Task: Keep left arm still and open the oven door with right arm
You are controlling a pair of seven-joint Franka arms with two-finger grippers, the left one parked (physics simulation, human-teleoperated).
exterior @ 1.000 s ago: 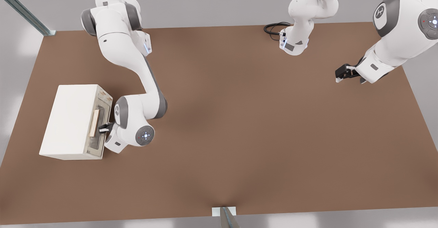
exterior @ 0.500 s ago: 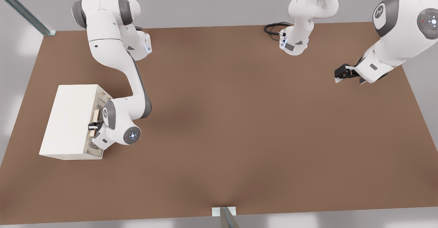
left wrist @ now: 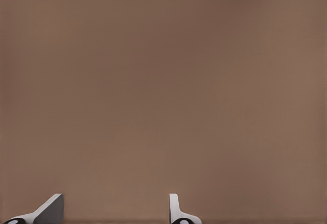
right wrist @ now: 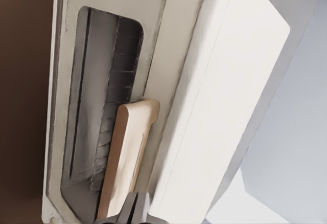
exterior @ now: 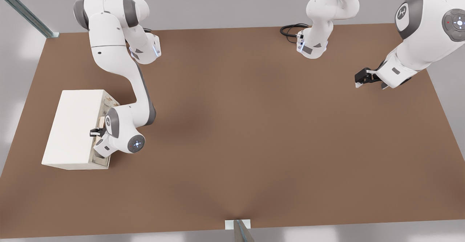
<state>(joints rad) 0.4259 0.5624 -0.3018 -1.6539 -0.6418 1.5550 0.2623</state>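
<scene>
The gripper [exterior: 95, 132] of the right arm [exterior: 120, 71] sits at the upper front edge of the oven [exterior: 74, 128], right at the pale tan bar handle [right wrist: 125, 157]. In the front view only a short black piece with a pale tip shows past the wrist, lying over the line where the oven top meets the oven door [exterior: 105, 105]. In the right wrist view two grey fingers, close together, appear at the frame edge, close against the end of the handle; whether the fingers are closed on the bar cannot be determined. The handle lies flat against the door frame, alongside the greyish glass window [right wrist: 104, 106], through which dark rack lines are visible. The door stands flush with the oven body, with no gap seen along its cream frame. The wrist and forearm of the right arm cover most of the door in the front view, leaving only its upper and lower ends exposed. The oven rests on a brown table [exterior: 254, 125], near the edge at the front view's left. A black cable [exterior: 290, 29] loops on the table at the far edge, beside a white arm base [exterior: 314, 42]. Grey floor surrounds the table, and a metal rail [exterior: 25, 11] runs diagonally past the far corner at the front view's left.
</scene>
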